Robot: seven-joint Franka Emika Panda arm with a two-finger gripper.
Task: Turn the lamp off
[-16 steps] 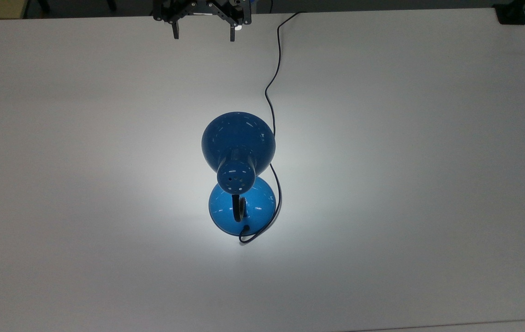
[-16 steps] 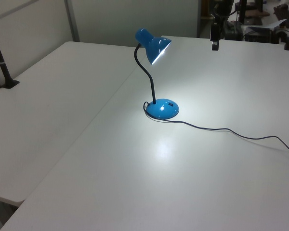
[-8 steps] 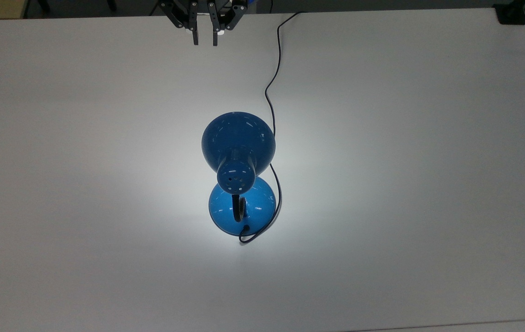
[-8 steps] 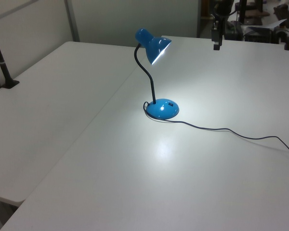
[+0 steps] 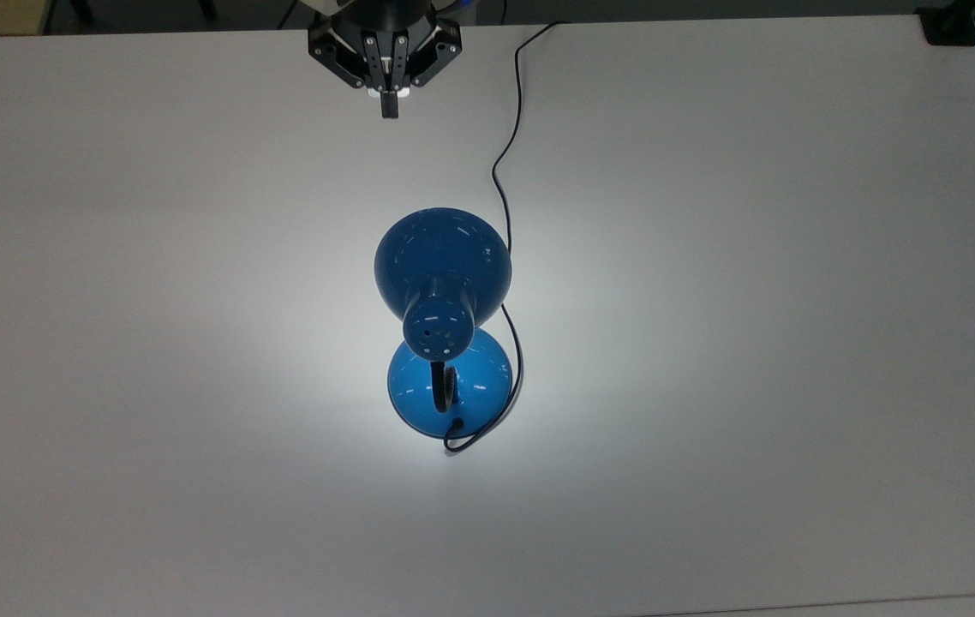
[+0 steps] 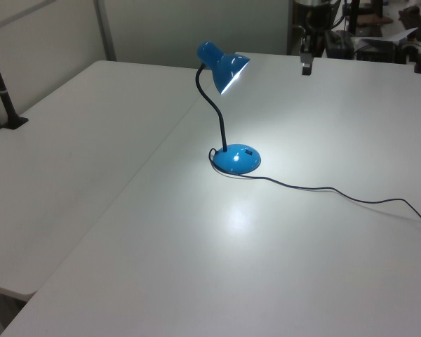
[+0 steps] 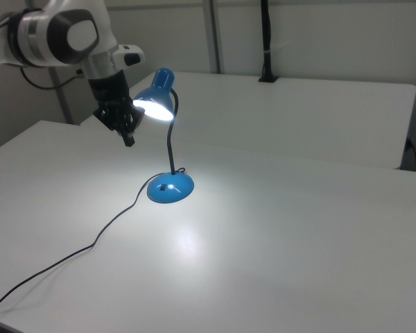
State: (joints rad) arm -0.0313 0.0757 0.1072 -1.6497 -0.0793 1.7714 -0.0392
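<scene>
The lamp point(image 5: 443, 321) stands near the middle of the white surface point(image 5: 796, 343), lit and casting a bright pool around its round blue base point(image 6: 237, 160). Its glossy domed shade point(image 7: 156, 100) has vent holes and sits on a curved black gooseneck point(image 6: 214, 112). A thin black cord point(image 5: 509, 171) trails away toward the top view's far edge. The pincer point(image 5: 388, 107) hovers there, well apart from the lamp, fingers clenched together, holding nothing.

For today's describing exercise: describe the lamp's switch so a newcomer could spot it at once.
Start at the white table, then the blue lamp at its middle. On top of its round base sits a small dark switch, the only dark mark on the blue besides the neck.
</scene>
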